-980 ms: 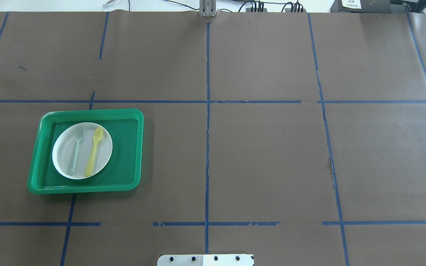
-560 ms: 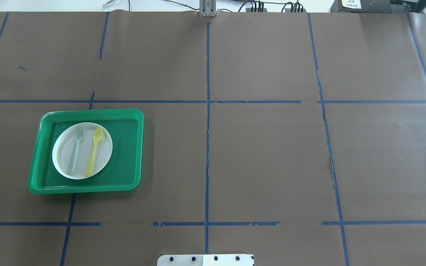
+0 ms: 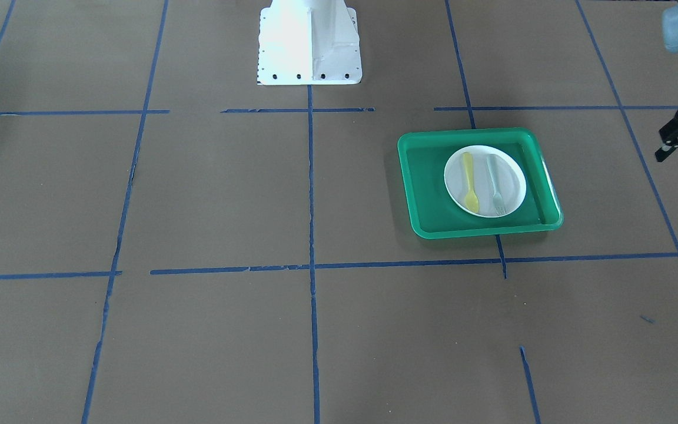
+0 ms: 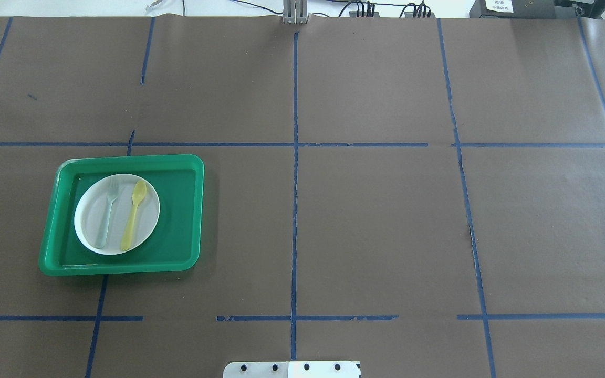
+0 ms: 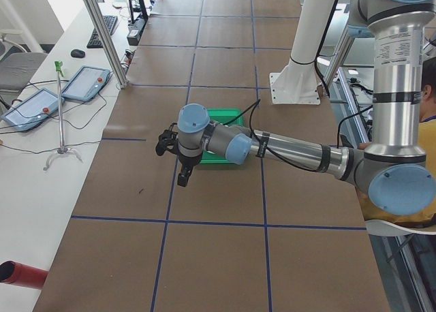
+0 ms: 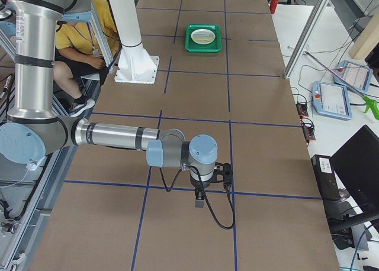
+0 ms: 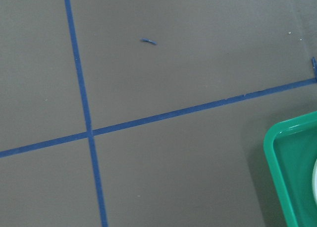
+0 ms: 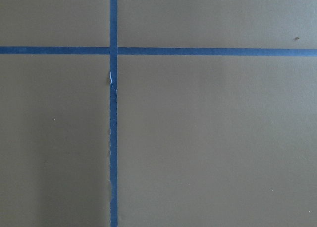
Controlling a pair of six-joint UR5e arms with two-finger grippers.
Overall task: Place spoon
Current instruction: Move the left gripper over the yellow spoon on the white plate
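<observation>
The yellow spoon (image 4: 134, 215) lies on the white plate (image 4: 92, 210) inside the green tray (image 4: 181, 210), bowl toward the far side, beside a pale grey-green fork (image 4: 108, 212). It also shows in the front-facing view (image 3: 469, 182). No arm shows in the overhead view. My left gripper (image 5: 183, 178) hangs above bare table just beyond the tray's outer side, apart from it; its edge shows in the front-facing view (image 3: 674, 141). My right gripper (image 6: 199, 200) hovers far away over the table's other end. Both are wide open. Neither wrist view shows fingers.
The left wrist view shows only a corner of the tray (image 7: 290, 177) and blue tape lines. The robot's white base (image 3: 309, 41) stands at the near table edge. Brown paper with a blue tape grid covers the table.
</observation>
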